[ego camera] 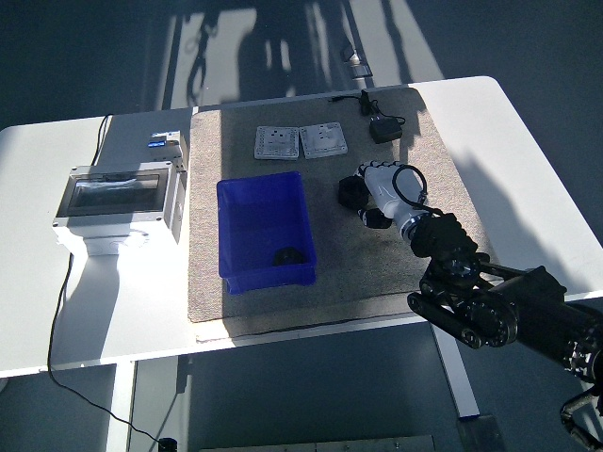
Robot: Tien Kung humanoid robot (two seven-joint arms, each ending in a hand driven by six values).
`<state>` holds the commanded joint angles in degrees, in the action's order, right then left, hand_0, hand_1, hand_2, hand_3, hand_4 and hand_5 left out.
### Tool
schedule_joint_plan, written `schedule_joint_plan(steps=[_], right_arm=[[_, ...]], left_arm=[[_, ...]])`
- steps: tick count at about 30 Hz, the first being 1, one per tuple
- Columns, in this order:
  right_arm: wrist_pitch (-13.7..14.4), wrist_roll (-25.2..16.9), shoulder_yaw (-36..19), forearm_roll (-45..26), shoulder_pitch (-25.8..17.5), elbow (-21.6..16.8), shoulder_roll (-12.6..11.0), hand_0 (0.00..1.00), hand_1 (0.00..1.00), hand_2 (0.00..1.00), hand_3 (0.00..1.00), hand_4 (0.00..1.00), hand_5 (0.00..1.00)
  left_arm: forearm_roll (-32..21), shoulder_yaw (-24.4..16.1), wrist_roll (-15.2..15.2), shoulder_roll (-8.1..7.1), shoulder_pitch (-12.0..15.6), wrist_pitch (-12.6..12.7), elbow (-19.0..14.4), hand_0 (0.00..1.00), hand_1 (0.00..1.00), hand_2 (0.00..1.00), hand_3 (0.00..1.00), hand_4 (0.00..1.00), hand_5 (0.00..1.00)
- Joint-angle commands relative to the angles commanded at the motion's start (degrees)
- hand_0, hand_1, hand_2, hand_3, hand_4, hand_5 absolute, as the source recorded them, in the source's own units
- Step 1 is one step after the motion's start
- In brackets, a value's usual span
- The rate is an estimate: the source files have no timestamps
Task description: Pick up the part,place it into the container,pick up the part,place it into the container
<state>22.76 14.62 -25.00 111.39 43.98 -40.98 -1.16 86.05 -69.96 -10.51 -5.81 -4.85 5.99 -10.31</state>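
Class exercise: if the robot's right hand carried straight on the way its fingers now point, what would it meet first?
Most likely the black part, right at the right hand's fingertips; contact unclear.

Blue container (265, 232) holding a black part (286, 254); beige mat (377, 259) on white tabletop (528, 141); robot hand (381, 191) white, black part (351, 191) beside container.
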Motion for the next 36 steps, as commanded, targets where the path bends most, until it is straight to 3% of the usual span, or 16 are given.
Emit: schedule_joint_plan(steps=[15, 16, 21, 22, 36], right_arm=[[1.2, -1.3, 1.8, -2.6, -0.7, 3.8, 1.2, 0.869, 0.880, 0.913, 0.692, 0.678, 0.176], [1.3, -1.4, 2.0, -2.8, -0.9, 3.9, 1.2, 0.877, 0.896, 0.925, 0.666, 0.613, 0.184], [2.5, -1.9, 2.4, -3.5, -1.3, 4.1, 1.2, 0.877, 0.896, 0.925, 0.666, 0.613, 0.184], [2.9, -2.0, 2.5, -3.6, -1.4, 4.1, 1.2, 0.873, 0.877, 0.901, 0.570, 0.408, 0.122], [6.4, -2.8, 2.0, -4.6, -1.7, 5.3, 1.2, 0.861, 0.861, 0.859, 0.497, 0.374, 0.115]], left_arm=[[0.9, 0.0, 0.0, 0.23, -0.5, -0.2, 0.0, 0.607, 0.294, 0.493, 0.616, 0.652, 0.838], [1.0, -0.1, 0.0, 0.24, -0.5, -0.2, 0.0, 0.607, 0.293, 0.488, 0.615, 0.651, 0.835], [1.4, -0.1, -0.1, 0.28, -0.5, -0.2, 0.0, 0.607, 0.293, 0.488, 0.615, 0.651, 0.835], [1.4, -0.2, -0.1, 0.29, -0.5, -0.2, 0.0, 0.607, 0.290, 0.487, 0.615, 0.651, 0.834], [1.9, -0.1, 0.0, 0.41, -0.6, -0.1, 0.0, 0.607, 0.290, 0.484, 0.616, 0.650, 0.834]])
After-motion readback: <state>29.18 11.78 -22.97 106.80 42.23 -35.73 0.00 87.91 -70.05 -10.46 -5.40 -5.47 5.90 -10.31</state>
